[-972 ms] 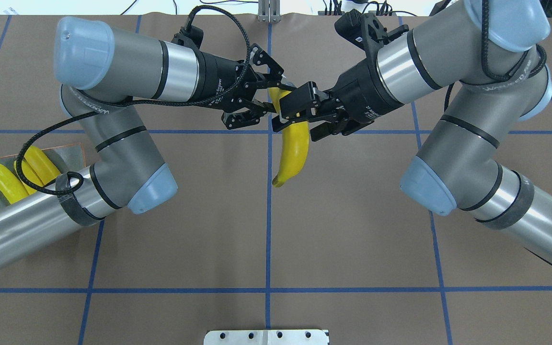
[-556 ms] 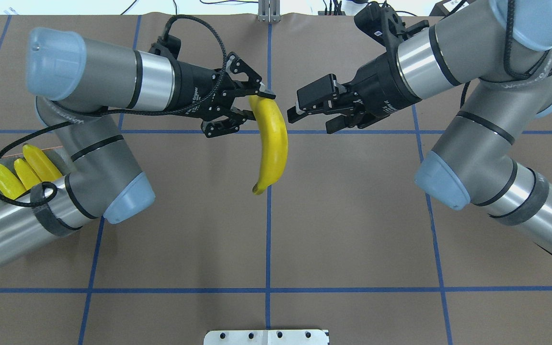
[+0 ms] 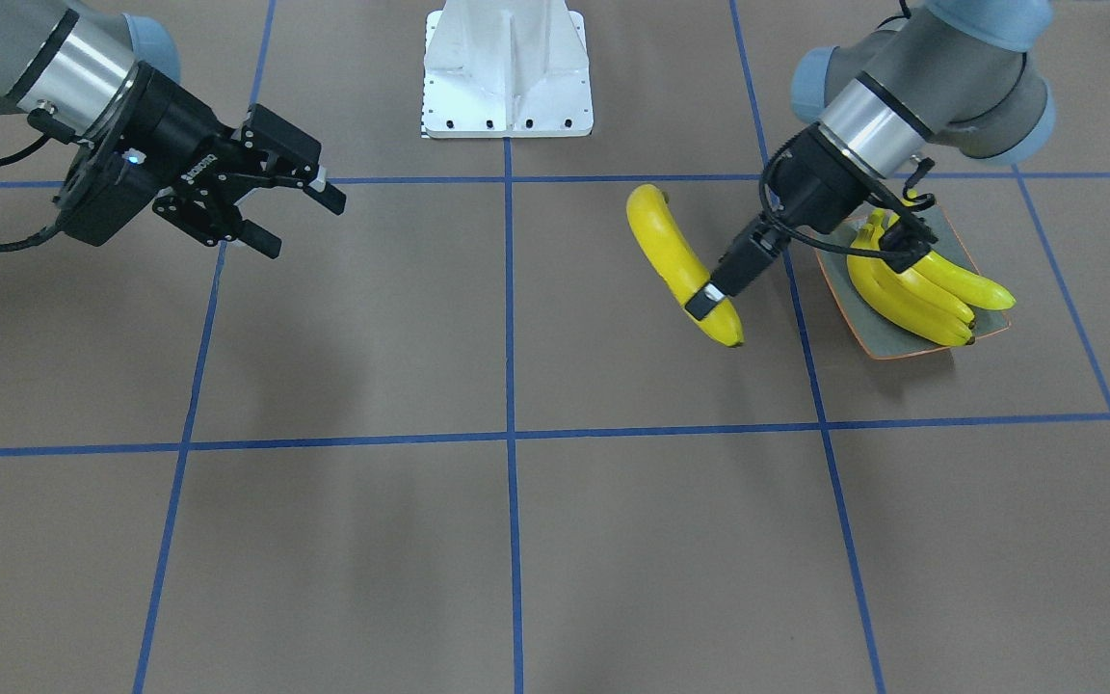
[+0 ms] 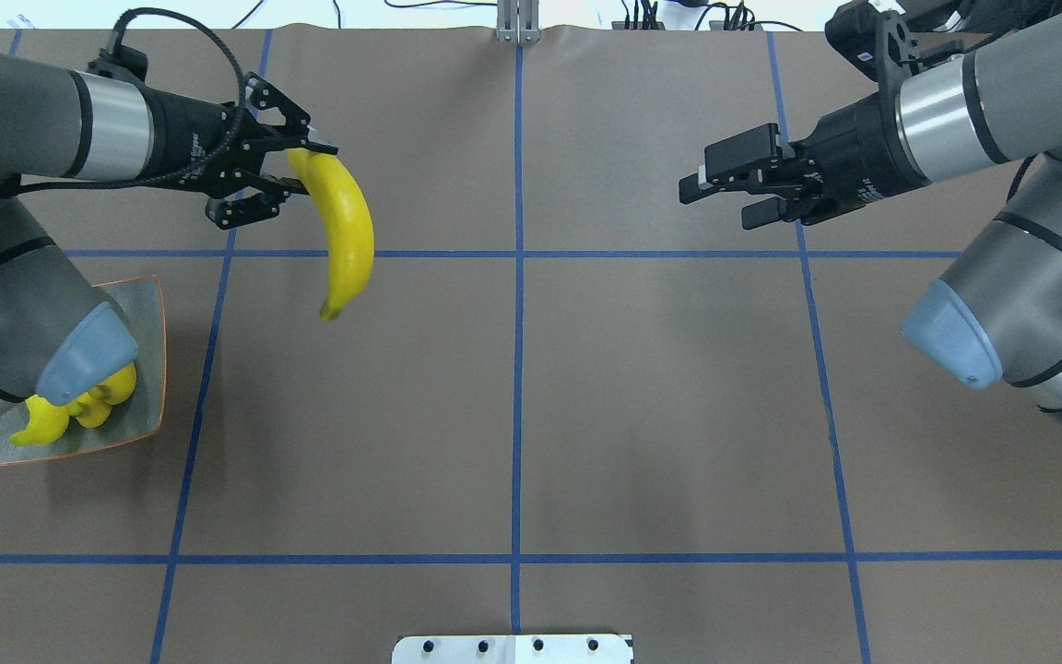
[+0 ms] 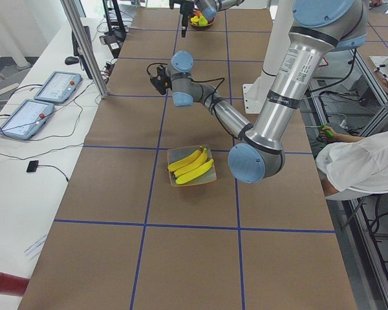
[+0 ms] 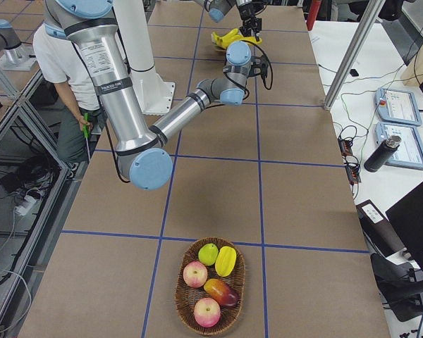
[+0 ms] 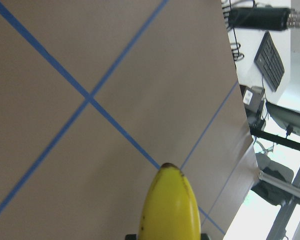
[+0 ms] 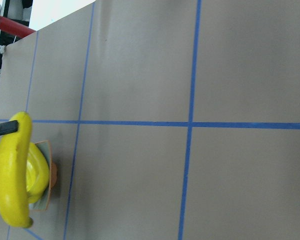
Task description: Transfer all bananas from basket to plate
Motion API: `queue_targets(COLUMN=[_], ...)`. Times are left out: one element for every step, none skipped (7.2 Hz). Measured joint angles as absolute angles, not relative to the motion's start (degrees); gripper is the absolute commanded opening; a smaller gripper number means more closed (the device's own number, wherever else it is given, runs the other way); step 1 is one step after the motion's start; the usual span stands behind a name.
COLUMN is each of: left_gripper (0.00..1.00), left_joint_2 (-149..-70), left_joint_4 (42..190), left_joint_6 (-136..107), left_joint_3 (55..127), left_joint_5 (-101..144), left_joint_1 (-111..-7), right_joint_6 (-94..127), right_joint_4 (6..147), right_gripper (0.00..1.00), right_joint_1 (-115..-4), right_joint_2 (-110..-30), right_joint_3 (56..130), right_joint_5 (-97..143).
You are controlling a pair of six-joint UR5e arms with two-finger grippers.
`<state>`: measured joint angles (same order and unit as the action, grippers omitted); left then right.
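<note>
Reference: clock positions are read on the overhead view, with 12 o'clock at the edge farthest from the robot.
Left fingers (image 4: 310,140): at 10 o'clock of the worktop (image 4: 586,415), clamped on the upper end of one banana.
Held banana (image 4: 351,235): hangs from the left fingers and curves towards 6 o'clock, dark tip lowest. The left wrist view shows the tip with the worktop behind it. It lies at 2 o'clock of the plate, near it but apart from it.
Plate (image 4: 148,314): at 9 o'clock of the worktop, close to the left edge, partly covered by the left arm's elbow in the overhead view.
Three bananas (image 3: 911,294): lie side by side on the plate, touching one another. Their tips reach the plate rim on the side away from the robot.
Right fingers (image 4: 738,152): at 2 o'clock of the worktop, spread apart, gripping nothing, pointing towards 9 o'clock. They are well apart from the held banana.
Basket (image 6: 178,296): seen only in the two side views, at the worktop end on the robot's right. It holds apples and other fruit (image 6: 210,285).
Worktop surface: brown sheet divided into squares by blue tape lines (image 4: 517,369).
Base (image 3: 507,72): white robot mount at 6 o'clock.
Person (image 5: 359,168): white sleeve beside the worktop on the robot's side, at the right edge of the left side view.
</note>
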<state>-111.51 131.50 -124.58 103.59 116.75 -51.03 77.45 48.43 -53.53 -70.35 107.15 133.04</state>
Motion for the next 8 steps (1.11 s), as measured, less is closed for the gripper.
queue_targets(left_gripper=[0.00, 0.00, 0.00, 0.00, 0.00, 0.00, 0.00, 0.00], left_joint_2=[-108.3, -105.0, -102.9, -101.9, -101.7, -101.3, -100.9, -100.8], left_joint_4=[126.1, 123.5, 120.5, 114.7, 108.1, 103.8, 100.8, 97.1], left_joint_6=[-120.6, -117.5, -115.5, -112.9, -109.7, -106.3, -102.6, -98.6], left_joint_3=[106.2, 108.0, 109.1, 110.4, 111.7, 112.3, 112.6, 113.0], left_joint_5=[116.4, 116.1, 116.1, 116.0, 116.0, 116.0, 116.1, 116.2], left_joint_1=[-52.1, -52.5, -52.7, -52.8, -52.7, -52.7, -52.8, -52.6], right_joint_6=[77.3, 77.2, 77.1, 77.0, 76.9, 76.9, 76.9, 76.9], right_joint_4=[48.4, 48.3, 48.3, 48.3, 48.3, 48.3, 48.3, 48.3], right_gripper=[1.00, 1.00, 1.00, 1.00, 1.00, 1.00, 1.00, 1.00], right_joint_1=[-54.0, -54.3, -54.5, -54.5, -54.5, -54.5, -54.5, -54.5], right_joint_2=[-72.0, -73.6, -75.0, -76.1, -76.8, -77.3, -77.7, -78.0], right_joint_3=[107.2, 107.2, 107.1, 107.1, 107.1, 107.2, 107.3, 107.2], right_joint_5=[131.7, 130.1, 128.5, 127.0, 126.1, 125.8, 125.6, 125.5])
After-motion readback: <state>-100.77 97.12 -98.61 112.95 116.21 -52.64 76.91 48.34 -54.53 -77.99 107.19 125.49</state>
